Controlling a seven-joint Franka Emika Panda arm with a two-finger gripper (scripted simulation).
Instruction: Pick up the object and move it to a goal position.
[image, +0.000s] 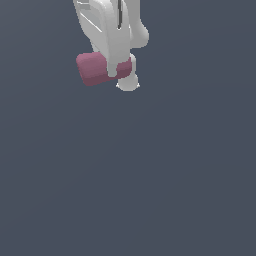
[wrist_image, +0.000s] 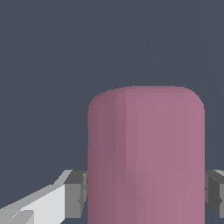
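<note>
1. The gripper (image: 121, 75) sits in the upper left of the exterior view, closed around the dusky-pink block (image: 92, 69); its white fingers cross the block near one end, and most of the block juts toward the exterior view's left.
2. In the wrist view the block (wrist_image: 146, 157) fills the lower centre of the frame, with a grey finger pad (wrist_image: 76, 192) pressed against one side and another pad at the opposite side.
3. No goal marker shows in either picture, so how far along the carry is cannot be told.
4. Risk: the hold looks off-centre, so the long overhanging end could swing or pivot between the pads during a quick move.
5. A loosened grip would probably drop the block onto the plain grey floor (image: 150, 190).
</note>
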